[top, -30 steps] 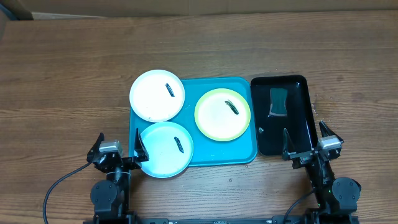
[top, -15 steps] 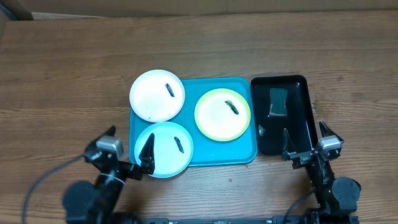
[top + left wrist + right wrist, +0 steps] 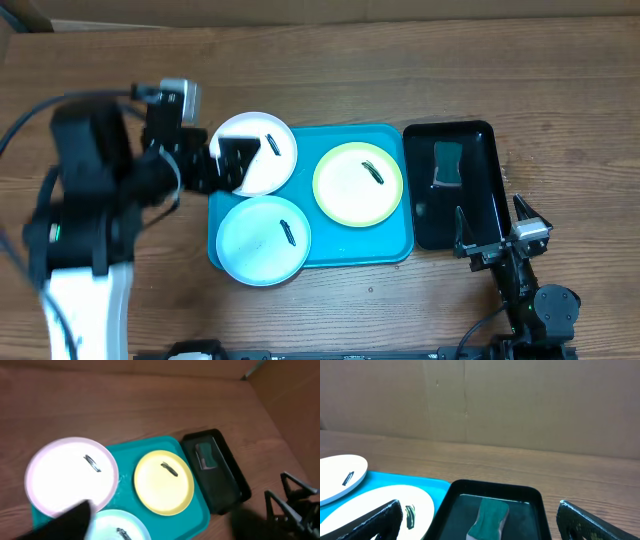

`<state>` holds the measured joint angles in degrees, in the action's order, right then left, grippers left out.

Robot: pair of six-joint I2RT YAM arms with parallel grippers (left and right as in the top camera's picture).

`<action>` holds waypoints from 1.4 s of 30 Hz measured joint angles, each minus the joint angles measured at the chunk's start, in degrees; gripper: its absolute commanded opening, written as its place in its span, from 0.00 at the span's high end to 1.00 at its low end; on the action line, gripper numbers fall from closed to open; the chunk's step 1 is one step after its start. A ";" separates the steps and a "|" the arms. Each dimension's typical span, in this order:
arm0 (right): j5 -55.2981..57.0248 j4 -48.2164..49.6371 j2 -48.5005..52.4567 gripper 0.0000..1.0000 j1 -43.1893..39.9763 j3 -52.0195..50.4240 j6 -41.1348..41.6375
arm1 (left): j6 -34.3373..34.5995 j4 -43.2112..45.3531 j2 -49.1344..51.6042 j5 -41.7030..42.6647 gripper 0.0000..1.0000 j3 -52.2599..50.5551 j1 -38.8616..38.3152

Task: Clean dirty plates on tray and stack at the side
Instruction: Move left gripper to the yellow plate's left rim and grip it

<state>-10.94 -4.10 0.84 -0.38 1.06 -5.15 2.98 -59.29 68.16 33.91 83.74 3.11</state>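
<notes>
**A:** How does the left arm (image 3: 90,200) stand?

**B:** High over the left side of the brown wooden table (image 3: 400,60) and blurred, with its wrist bent toward the plates. The left gripper (image 3: 232,160) hangs over the left edge of the round white plastic plate (image 3: 265,168). Its fingers are spread wide: the wrist view shows one dark finger (image 3: 70,522) at the plate's near rim and the other far off to the right.

**A:** And the right one?

**B:** It is held well above the table's near edge. The right gripper (image 3: 490,228) also has its fingers apart, at the near end of the narrow glossy black tray (image 3: 470,130) that holds a green sponge (image 3: 447,163).

**A:** Where are the plates?

**B:** The white one overhangs the far left corner of the large turquoise plastic tray (image 3: 400,245). The round pale blue plate (image 3: 255,245) overhangs the near left corner. The round yellow-green rimmed plate (image 3: 350,195) lies wholly inside, on the right. Each has a dark smear, and none is touched by the right gripper.
</notes>
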 measured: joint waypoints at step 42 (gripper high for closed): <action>-2.36 -27.26 25.79 0.00 0.00 37.11 17.49 | 20.83 6.10 36.24 -19.85 0.51 -5.60 -24.90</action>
<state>-13.30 -31.35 26.63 -0.38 38.17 12.34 23.81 -53.19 104.40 14.06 78.15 -21.78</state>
